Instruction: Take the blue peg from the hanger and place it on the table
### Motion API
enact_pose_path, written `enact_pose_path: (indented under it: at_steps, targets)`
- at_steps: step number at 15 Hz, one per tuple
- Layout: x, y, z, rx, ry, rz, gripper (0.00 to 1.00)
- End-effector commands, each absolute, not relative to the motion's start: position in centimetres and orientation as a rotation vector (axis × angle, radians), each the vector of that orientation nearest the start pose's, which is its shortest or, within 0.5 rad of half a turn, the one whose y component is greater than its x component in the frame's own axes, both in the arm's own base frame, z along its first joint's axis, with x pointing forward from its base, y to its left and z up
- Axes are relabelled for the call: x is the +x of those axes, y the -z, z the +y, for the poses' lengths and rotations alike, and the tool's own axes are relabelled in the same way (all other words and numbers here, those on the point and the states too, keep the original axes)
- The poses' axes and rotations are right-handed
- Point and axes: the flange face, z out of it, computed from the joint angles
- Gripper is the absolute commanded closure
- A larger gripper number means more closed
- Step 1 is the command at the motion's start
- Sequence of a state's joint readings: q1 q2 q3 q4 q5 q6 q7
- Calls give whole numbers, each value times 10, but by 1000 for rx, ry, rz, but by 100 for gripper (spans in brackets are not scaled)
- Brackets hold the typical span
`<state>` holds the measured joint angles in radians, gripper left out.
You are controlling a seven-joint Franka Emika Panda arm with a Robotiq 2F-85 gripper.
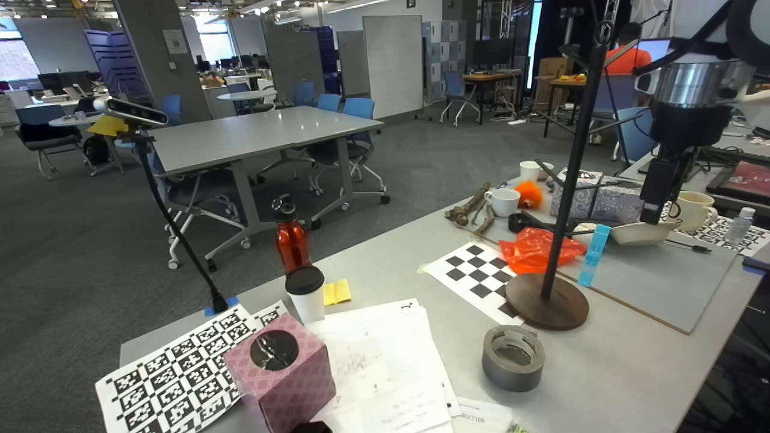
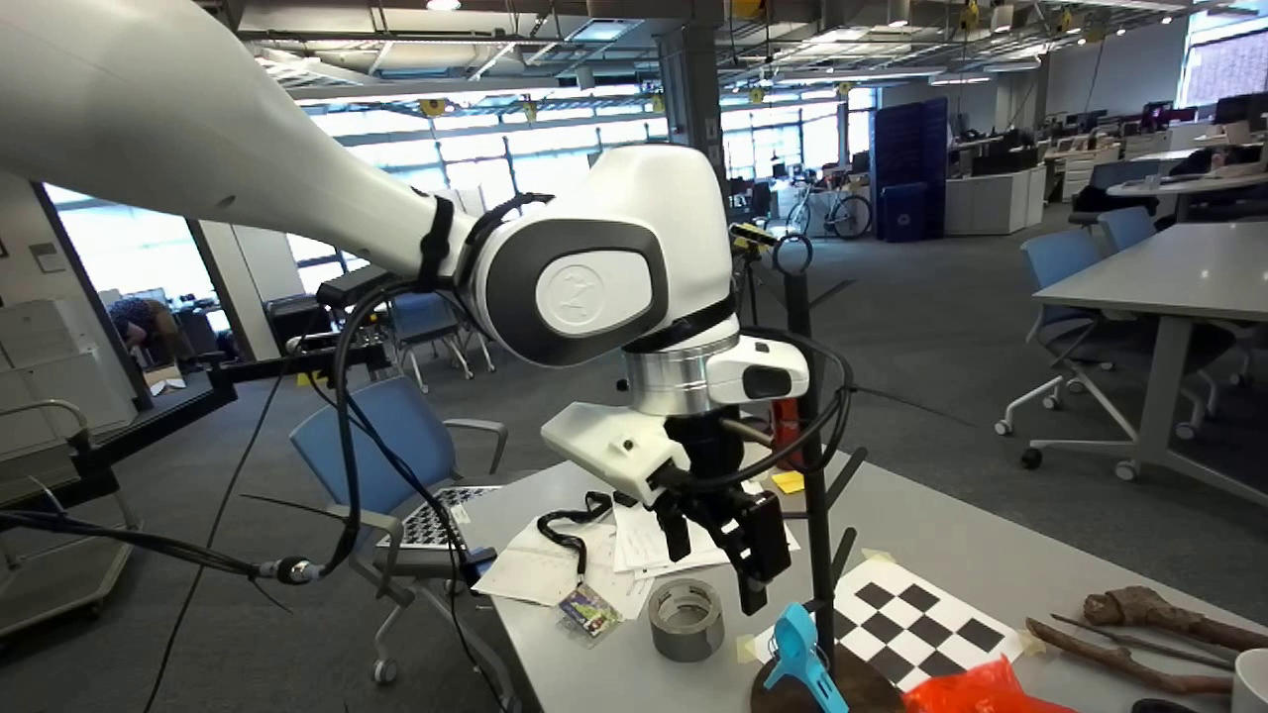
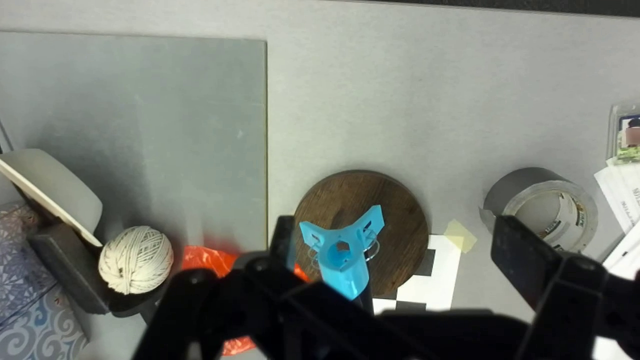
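Note:
The blue peg [image 1: 594, 255] sits low on the dark hanger [image 1: 574, 168], beside its pole and above the round wooden base. It also shows in an exterior view [image 2: 804, 659] and in the wrist view [image 3: 345, 260]; where it grips the hanger is hidden. My gripper [image 2: 715, 569] is open and empty, above the peg and apart from it. In the wrist view my gripper [image 3: 402, 240] has its fingers wide apart, with the peg lower down, closer to the left finger. The hanger's base [image 3: 370, 200] lies beneath. The grey table [image 1: 601, 373] carries the hanger.
The hanger's pole and thin branches stand close to my gripper. A tape roll [image 1: 513, 359] is near the base. A red plastic bag [image 1: 538, 249], a grey board [image 1: 662, 273], a white bowl [image 1: 643, 233] and a yarn ball [image 3: 136, 260] lie around it. The table edge [image 3: 500, 11] shows.

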<state>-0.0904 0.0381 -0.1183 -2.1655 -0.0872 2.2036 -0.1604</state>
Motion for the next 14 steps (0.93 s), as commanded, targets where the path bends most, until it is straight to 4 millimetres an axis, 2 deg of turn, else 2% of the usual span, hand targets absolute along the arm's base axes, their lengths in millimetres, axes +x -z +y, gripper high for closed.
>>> enact_pose_path:
  at_steps: [1, 7, 14]
  targets:
    - [548, -368, -119, -3221, -36, -99, 0]
    - [571, -356, -130, -3224, -25, -208, 0]
    - [589, -337, -144, -3213, 89, -289, 0]
